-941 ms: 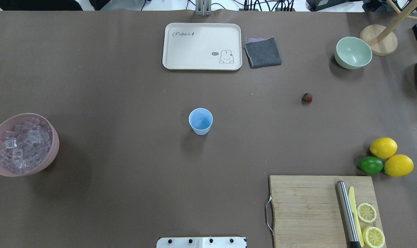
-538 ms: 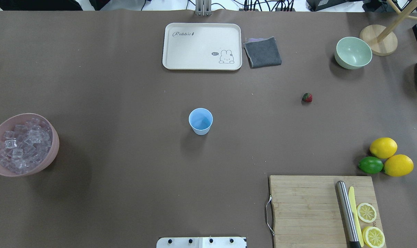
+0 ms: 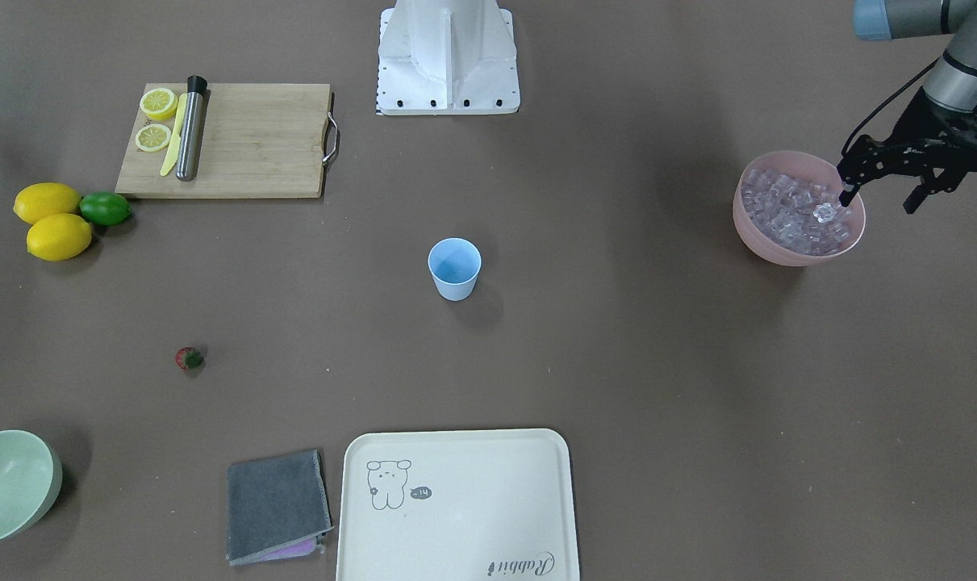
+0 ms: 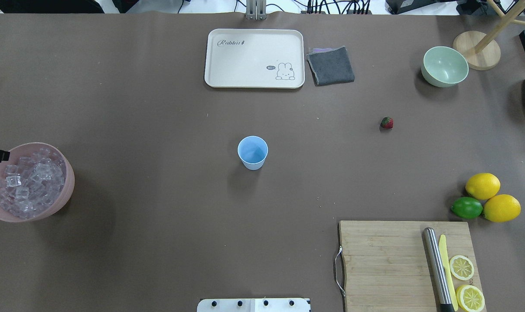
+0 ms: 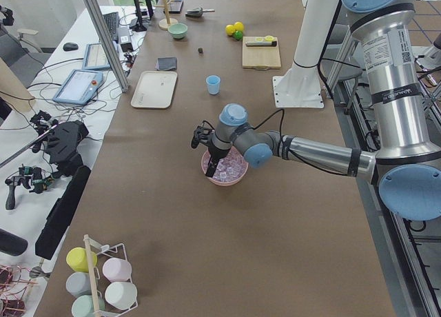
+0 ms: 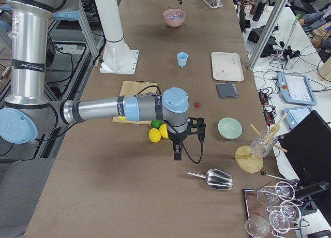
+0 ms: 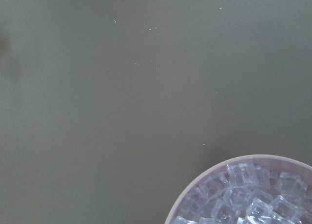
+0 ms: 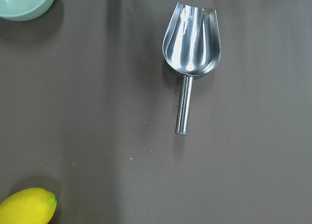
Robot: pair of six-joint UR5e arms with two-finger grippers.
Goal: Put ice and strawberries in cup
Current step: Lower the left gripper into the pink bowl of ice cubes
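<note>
I see my left gripper (image 3: 877, 195) spread wide over the rim of the pink bowl (image 3: 778, 252) of ice (image 3: 795, 214), well left of the cup (image 3: 454, 270). The strawberry (image 3: 188, 357) lies well right of the cup, slightly beyond it. Beyond the cup, the tray (image 3: 456, 524) reads "Rabbit". The right gripper (image 6: 178, 151) is not clenched.
</note>
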